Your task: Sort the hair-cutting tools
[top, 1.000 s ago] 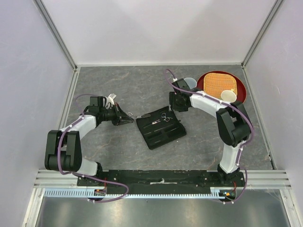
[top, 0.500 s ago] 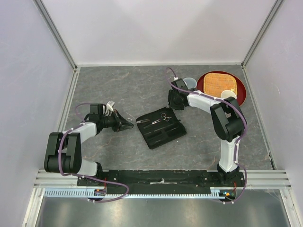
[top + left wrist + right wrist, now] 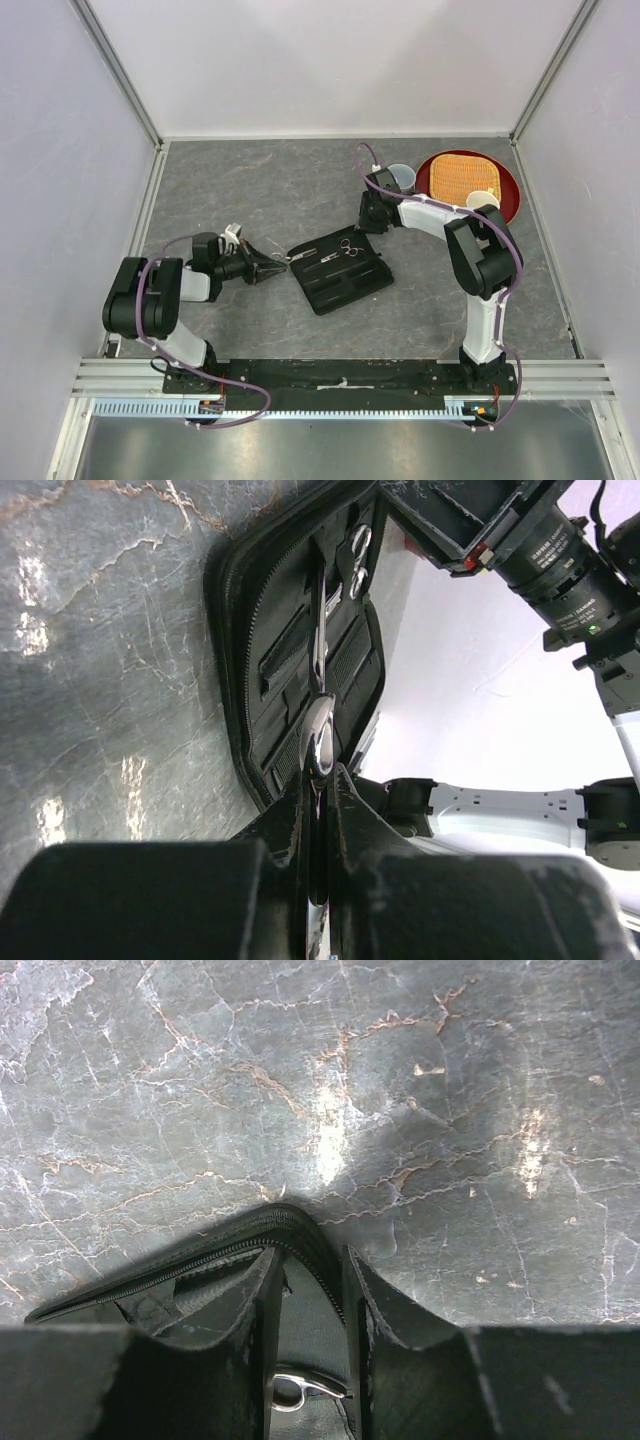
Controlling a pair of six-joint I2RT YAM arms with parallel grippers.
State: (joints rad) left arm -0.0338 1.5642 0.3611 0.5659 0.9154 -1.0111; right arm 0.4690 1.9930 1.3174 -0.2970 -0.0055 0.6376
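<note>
A black folding case point(image 3: 340, 275) lies open mid-table. One pair of silver scissors point(image 3: 345, 247) point(image 3: 320, 630) lies in it. My left gripper point(image 3: 272, 264) point(image 3: 318, 775) is at the case's left corner, shut on a second pair of silver scissors point(image 3: 320, 742) that sticks out past its tips. My right gripper point(image 3: 372, 218) point(image 3: 308, 1290) stands astride the case's far corner rim point(image 3: 300, 1230), jaws partly apart, one finger inside the case and one outside. A scissor loop point(image 3: 290, 1392) shows below between them. I cannot make out the combs against the black case.
A red round tray point(image 3: 505, 180) with a woven mat and a white cup point(image 3: 483, 203) sits at the back right, with a pale bowl point(image 3: 400, 175) beside it. Metal rails edge the table on the left and right.
The left arm's elbow has shifted away from its base while its gripper stays by the case's left corner. The right jaws have narrowed over the case's far corner.
</note>
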